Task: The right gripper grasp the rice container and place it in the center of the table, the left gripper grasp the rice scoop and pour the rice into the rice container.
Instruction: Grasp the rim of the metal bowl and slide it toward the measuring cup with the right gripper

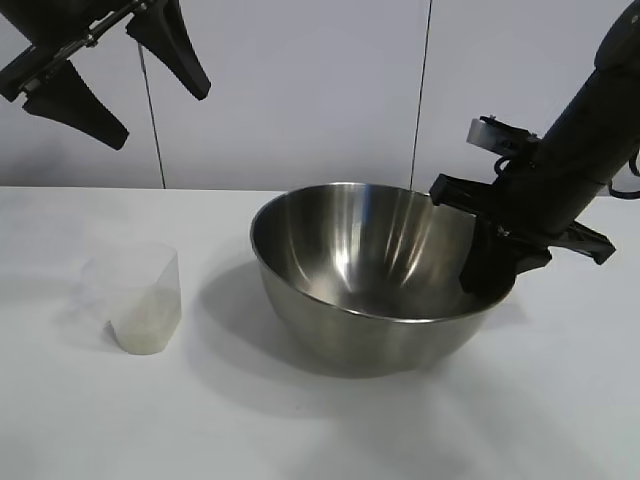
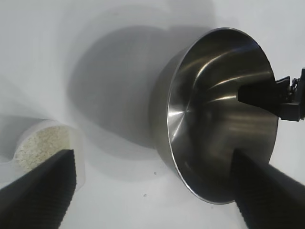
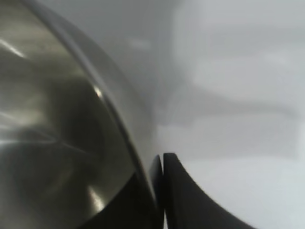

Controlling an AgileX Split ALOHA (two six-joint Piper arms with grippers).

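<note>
Pinching the rim of the rice container, the right gripper stands at the bowl's right side in the exterior view — 1 finger reaches down inside the bowl and the other is outside the wall, as the right wrist view shows, where the 2 dark fingers meet on the thin rim. The rice container fills much of that view with its shiny inside. It sits on the table, near the middle and a little to the right, and it looks tilted, with its right rim lower than the left one. I see no grains inside it.

The rice scoop stands upright on the table at the left, well apart from the bowl. The rice lies in its lower part as a pale heap. In the left wrist view the scoop is seen from above with the rice inside, and the bowl is beside it with the right gripper at its rim.

The left gripper hangs high in the upper left corner, above the scoop and touching nothing. Its 2 fingers are spread wide — in the left wrist view both fingers stand far from each other.
</note>
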